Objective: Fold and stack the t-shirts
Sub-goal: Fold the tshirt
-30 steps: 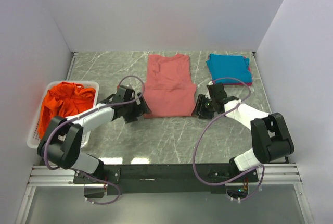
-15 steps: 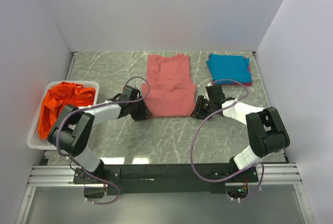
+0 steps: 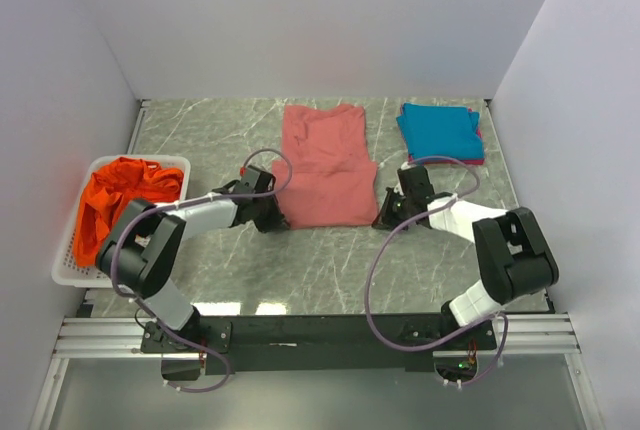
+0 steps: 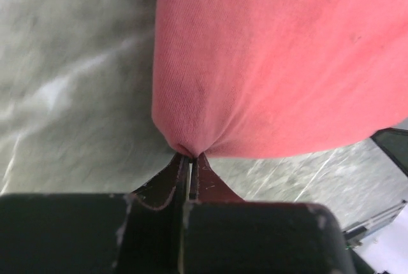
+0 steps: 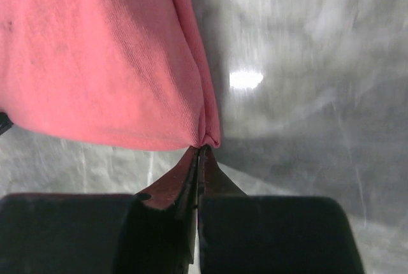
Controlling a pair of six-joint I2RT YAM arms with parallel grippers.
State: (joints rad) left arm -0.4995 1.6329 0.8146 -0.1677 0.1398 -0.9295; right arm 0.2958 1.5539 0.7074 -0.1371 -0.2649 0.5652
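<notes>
A salmon-red t-shirt (image 3: 325,165) lies flat in the middle of the table, partly folded, its hem nearest the arms. My left gripper (image 3: 280,220) is shut on the hem's near left corner, which bunches at the fingertips (image 4: 189,155) in the left wrist view. At the near right corner my right gripper (image 3: 381,218) is shut on the same shirt (image 5: 108,70), the cloth pinched at its tips (image 5: 203,148). A folded teal-blue t-shirt (image 3: 440,131) rests at the back right on a magenta one (image 3: 481,138). An orange t-shirt (image 3: 122,200) fills the basket.
The white mesh basket (image 3: 64,253) stands at the left edge of the grey marbled table (image 3: 330,265). White walls close in the left, back and right. A black rail runs along the near edge under the arm bases.
Both grippers have moved in to the salmon-red shirt's near corners and shut on them. The shirt itself lies where it was.
</notes>
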